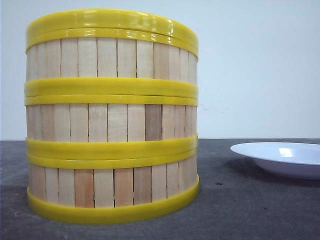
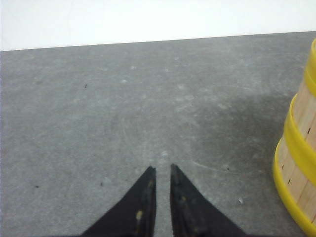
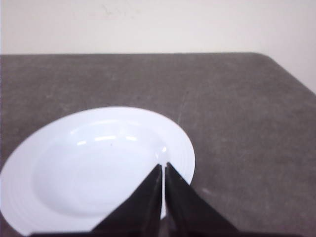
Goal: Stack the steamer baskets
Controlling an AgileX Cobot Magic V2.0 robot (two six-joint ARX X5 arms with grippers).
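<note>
Three steamer baskets [image 1: 112, 115] stacked upright, white plate [image 3: 98, 168] beside, bare

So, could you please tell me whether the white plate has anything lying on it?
No, the right wrist view shows the white plate bare, with only the right gripper and its closed fingers over its rim.

Soft even light, faint shadows, glare on plate [image 3: 98, 163], perhaps overexposed

Three steamer baskets [image 1: 111, 117] stand stacked on the table [image 1: 240, 205] — plate [image 1: 280, 157] well to their right.
</note>
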